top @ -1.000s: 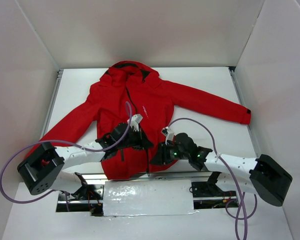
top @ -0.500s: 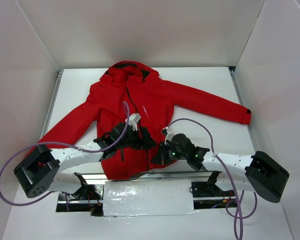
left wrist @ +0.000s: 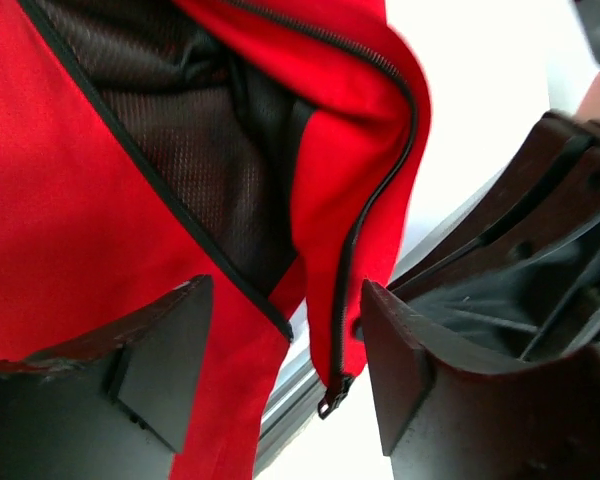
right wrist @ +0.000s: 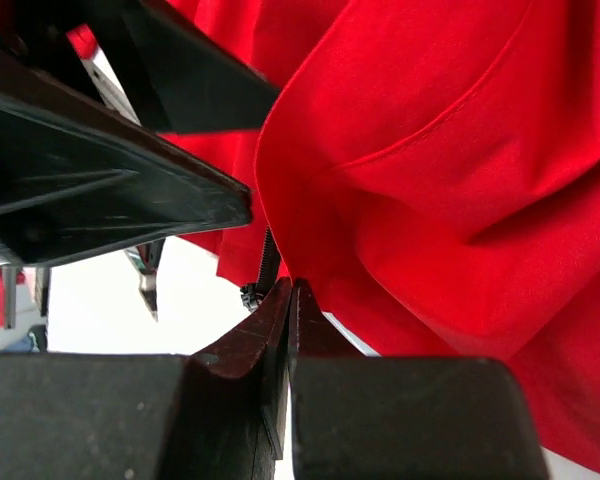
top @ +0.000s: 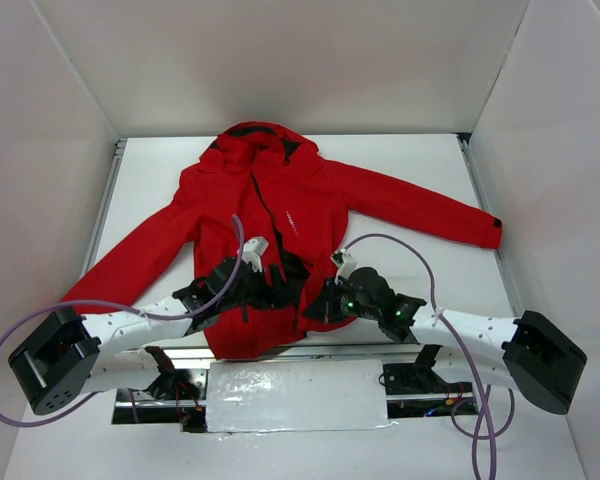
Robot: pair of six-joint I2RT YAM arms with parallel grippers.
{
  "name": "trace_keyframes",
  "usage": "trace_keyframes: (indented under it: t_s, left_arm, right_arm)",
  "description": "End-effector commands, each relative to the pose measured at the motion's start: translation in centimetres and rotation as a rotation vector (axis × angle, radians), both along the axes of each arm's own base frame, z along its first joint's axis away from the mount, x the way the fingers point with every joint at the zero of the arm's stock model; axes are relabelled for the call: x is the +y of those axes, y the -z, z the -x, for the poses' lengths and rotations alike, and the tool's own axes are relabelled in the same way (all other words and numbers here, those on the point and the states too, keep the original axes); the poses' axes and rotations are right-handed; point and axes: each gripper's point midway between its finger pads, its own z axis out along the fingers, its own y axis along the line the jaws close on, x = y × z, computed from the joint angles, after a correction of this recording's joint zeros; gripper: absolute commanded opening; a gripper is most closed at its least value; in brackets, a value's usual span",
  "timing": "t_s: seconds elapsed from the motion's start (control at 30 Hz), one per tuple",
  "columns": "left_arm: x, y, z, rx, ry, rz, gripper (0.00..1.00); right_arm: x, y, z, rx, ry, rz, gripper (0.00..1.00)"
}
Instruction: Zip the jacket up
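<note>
We see the jacket (top: 270, 200) lying face up on the white surface (top: 420, 160), sleeves spread, its hood (top: 258, 138) at the far end and its hem at the near edge. Both arms reach in over the jacket's hem. The left fingers (left wrist: 155, 345) stand released and wide apart at the hem, straddling the open front where the dark lining (left wrist: 195, 150) shows, gripping nothing. On the jacket's other front panel, the right fingers (right wrist: 270, 340) are clenched on the lifted edge beside the zip (left wrist: 348, 260), whose lower end hangs loose.
</note>
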Motion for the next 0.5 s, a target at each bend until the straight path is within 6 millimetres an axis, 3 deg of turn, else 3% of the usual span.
trace_keyframes:
  t_s: [0.0, 0.47]
  left_arm:
    - [-1.1, -1.1, 0.3, -0.025, 0.030, 0.075, 0.71]
    - [-3.6, -1.7, 0.8, -0.030, 0.132, 0.179, 0.67]
  right_arm:
    - [-0.3, -0.9, -0.6, -0.024, 0.055, -0.032, 0.00]
    - [-0.7, -0.8, -0.2, -0.014, 0.057, -0.046, 0.00]
